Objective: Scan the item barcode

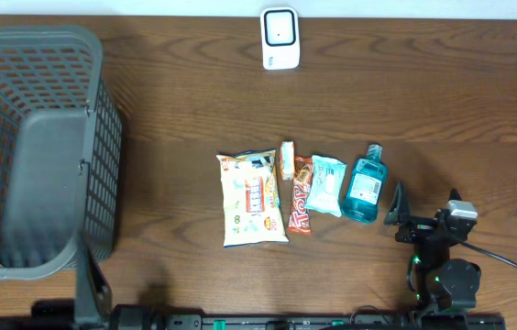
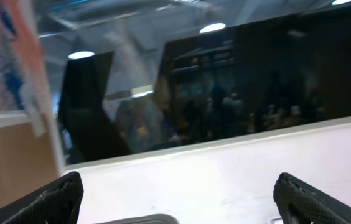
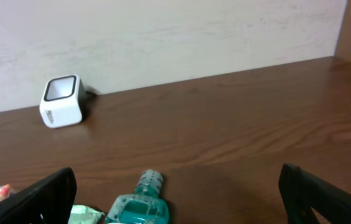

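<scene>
Right gripper (image 3: 177, 177) and left gripper (image 2: 178, 190) both gape wide, empty. The mouthwash bottle (image 1: 364, 185) lies on the desk (image 1: 442, 101) just left of the right one, well apart from the barcode scanner (image 1: 280, 38). Its slick, rounded body could slip or roll when pinched.

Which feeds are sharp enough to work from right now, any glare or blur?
Overhead: evenly lit and sharp, scanner and snack bag crisp. Left wrist: soft, smeared, pointing at a dark panel under bright ceiling lamps; no items visible. Right wrist: clear, mouthwash bottle cropped at the bottom edge, fingers dark in the corners.
</scene>
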Robot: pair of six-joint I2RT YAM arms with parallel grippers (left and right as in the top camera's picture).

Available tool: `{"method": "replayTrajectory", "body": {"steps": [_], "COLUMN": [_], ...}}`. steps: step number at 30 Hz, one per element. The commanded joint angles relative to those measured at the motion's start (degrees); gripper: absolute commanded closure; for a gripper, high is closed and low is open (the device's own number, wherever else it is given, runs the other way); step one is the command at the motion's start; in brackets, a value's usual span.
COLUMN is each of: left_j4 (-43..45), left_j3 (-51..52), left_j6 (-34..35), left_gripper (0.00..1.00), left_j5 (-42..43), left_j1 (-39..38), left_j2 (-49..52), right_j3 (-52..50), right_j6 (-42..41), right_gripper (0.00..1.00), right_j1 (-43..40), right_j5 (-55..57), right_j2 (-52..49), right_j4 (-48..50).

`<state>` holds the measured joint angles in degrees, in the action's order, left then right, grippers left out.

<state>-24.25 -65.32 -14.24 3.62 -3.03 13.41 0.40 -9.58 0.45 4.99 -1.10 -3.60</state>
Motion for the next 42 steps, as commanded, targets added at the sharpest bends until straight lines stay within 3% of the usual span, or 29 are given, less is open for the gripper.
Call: {"method": "replayTrajectory", "body": {"steps": [1, 9, 19, 26, 30, 42], "left_j4": [0.07, -1.22, -2.47, 4.90, 8.57, 5.01], "left_j3": [2.27, 3.87, 4.15, 4.13, 4.13, 4.31], "left_j6": [1.51, 1.51, 1.49, -4.76, -4.76, -4.76], "left_gripper": [0.02, 0.02, 0.02, 0.02, 0.02, 0.02], "left_j5": [6.34, 6.27, 6.45, 6.23, 6.25, 6.25], "left_j1": [0.28, -0.33, -1.25, -2.80, -2.84, -2.84], "left_j2": [-6.12, -13.16, -13.22, -13.05, -12.68, -11.74], "right_j3": [-0.09, -0.09, -0.09, -0.09, -0.09, -0.09], "right_j6": [0.66, 0.66, 0.66, 0.66, 0.66, 0.66], "right_gripper": [0.01, 0.01, 0.01, 0.01, 0.01, 0.01], "right_j1": [0.31, 0.31, 0.31, 0.31, 0.31, 0.31], "right_j5": [0.90, 0.90, 0.87, 0.90, 0.87, 0.87], "right_j2": [0.02, 0.02, 0.02, 0.02, 0.02, 0.02], "right_j4": [-0.09, -0.11, -0.09, -0.09, -0.09, -0.11]}}
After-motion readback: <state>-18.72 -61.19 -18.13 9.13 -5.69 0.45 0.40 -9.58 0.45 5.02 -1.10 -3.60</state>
